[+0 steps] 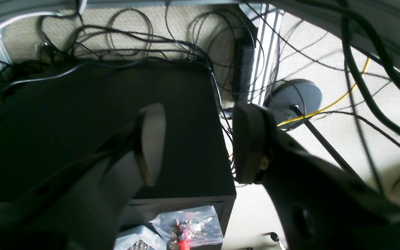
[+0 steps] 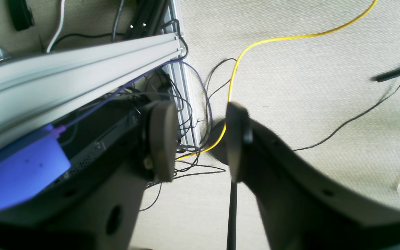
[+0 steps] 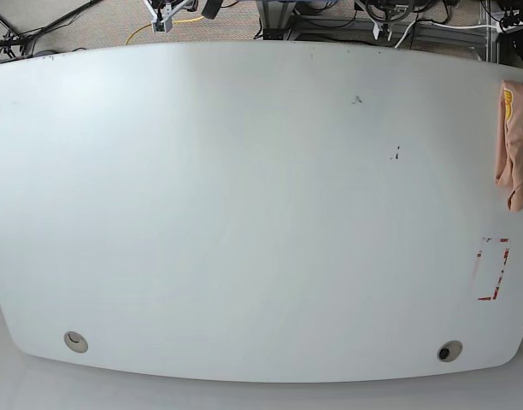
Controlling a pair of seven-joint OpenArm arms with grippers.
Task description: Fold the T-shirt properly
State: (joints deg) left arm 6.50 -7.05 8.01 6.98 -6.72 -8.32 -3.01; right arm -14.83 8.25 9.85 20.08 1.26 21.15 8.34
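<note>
Across the base view from left to right, the broad pale grey worktop (image 3: 244,213) lies bare until its far right edge, where the soft peach-pink cotton T-shirt (image 3: 518,162) hangs bunched and half out of view, a hint of yellow print at its top. Neither arm shows over the worktop. Both wrist cameras look at the carpeted floor (image 2: 307,86) and tangled black cables (image 1: 133,41), well apart from the cloth. The right gripper (image 2: 200,142) has its fingers spread with nothing between them; the left gripper (image 1: 200,142) likewise stands spread and empty above a black box (image 1: 99,121). The risk, as I judge it: the shirt sits so near the edge that a clumsy reach may push it off, or snatch only one layer and drag it crumpled.
</note>
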